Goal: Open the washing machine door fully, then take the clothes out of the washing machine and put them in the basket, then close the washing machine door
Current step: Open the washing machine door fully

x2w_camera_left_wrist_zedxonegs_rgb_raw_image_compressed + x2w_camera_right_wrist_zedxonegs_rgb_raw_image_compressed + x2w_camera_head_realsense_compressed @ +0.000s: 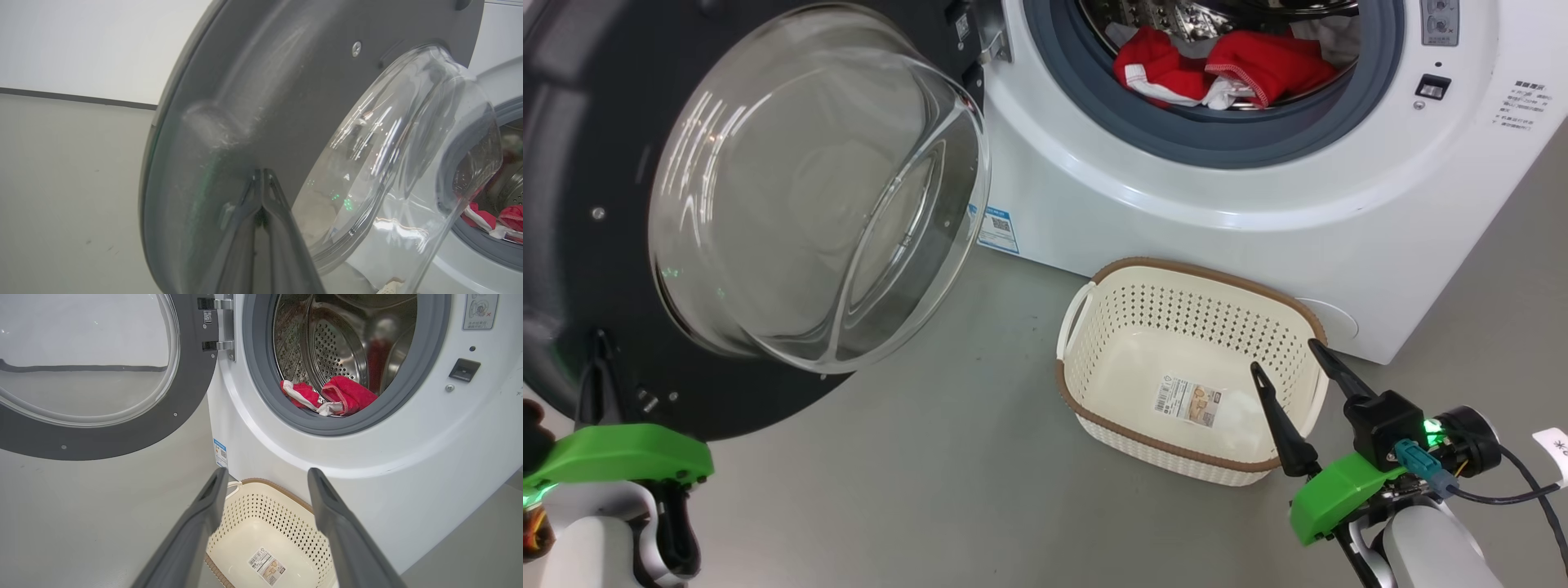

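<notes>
My left gripper (261,174), pinched shut and empty, blurs against the open washing machine door (580,147), whose rim is cut off leftward. The clothes (1225,69) lie half-hidden in the washing machine (1176,212). My right gripper (1284,355) gapes empty above the basket (1192,273).

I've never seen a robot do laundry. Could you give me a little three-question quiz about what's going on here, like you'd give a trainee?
1. True or false: the clothes lie in the basket.
2. Which hand has its fingers spread apart? A) left hand B) right hand C) both
3. Fill the gap: the washing machine door stands ___.
Key: 1. False: they lie inside the washing machine. 2. B: the left hand is shut. 3. open.
</notes>
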You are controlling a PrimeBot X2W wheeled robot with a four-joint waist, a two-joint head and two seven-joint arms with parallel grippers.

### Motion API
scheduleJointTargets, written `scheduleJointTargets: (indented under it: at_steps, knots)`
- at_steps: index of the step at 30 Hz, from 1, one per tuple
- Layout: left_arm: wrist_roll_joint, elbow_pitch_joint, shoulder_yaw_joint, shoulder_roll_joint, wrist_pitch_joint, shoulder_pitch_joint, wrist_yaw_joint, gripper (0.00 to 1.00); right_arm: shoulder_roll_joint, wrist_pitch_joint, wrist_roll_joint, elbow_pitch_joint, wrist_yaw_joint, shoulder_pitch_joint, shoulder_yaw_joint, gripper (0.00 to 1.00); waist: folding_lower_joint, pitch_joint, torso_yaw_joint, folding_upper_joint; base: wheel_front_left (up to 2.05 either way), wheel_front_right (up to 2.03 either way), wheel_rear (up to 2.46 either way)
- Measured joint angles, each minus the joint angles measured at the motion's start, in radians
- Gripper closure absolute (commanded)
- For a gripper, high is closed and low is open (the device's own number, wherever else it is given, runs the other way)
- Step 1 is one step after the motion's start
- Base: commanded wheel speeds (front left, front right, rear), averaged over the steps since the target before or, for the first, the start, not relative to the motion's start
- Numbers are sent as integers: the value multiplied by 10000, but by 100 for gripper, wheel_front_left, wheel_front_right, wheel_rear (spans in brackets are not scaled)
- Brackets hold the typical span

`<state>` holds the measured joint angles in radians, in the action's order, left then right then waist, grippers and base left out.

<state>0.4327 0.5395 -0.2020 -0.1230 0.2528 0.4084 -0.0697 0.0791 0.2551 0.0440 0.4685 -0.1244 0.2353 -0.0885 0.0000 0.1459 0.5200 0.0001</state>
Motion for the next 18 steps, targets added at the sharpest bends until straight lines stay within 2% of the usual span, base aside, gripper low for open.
scheduleJointTargets:
  at_steps: [4, 5, 6, 7, 8, 9, 13, 18]
  knots:
    - [-203, 46, -25, 90, 0, 33, 0, 100, 0, 0, 8, 23, 0, -3, -4, 0, 0, -68, -3, 0, 0, 0, 0]
    - [-291, 44, -15, 105, 0, 33, 0, 93, -2, 0, 36, 29, 0, -4, -2, 0, 0, -95, -3, 0, 0, 0, 0]
    - [-362, 36, 4, 119, 0, 33, 2, 71, -6, 0, 115, 29, 0, -7, 17, 0, 0, -131, -4, 0, 0, 0, 0]
    - [-399, -109, 10, 178, 0, 30, 44, 58, -13, 0, 217, -12, 0, -14, 81, 0, 0, -217, -23, 0, 0, 0, 0]
    - [-399, -109, 10, 178, 0, 30, 44, 7, -13, 0, 217, -12, 0, -14, 81, 0, 0, -217, -23, 0, 0, 0, 0]
    - [-345, -426, -25, 288, 0, 22, 107, 0, -52, 0, 443, -140, 0, -25, 105, 0, 0, -282, -82, 0, 0, 0, 0]
    - [-36, -1430, -150, 569, 0, -75, 385, 0, -151, 0, 840, -500, 0, -87, 232, 0, 0, -374, -297, 0, 0, 0, 0]
    - [-372, -3308, 17, 625, 13, -467, 1097, 0, -194, 0, 924, -913, 0, -89, 512, 0, 0, -435, -650, 0, 0, 0, 0]
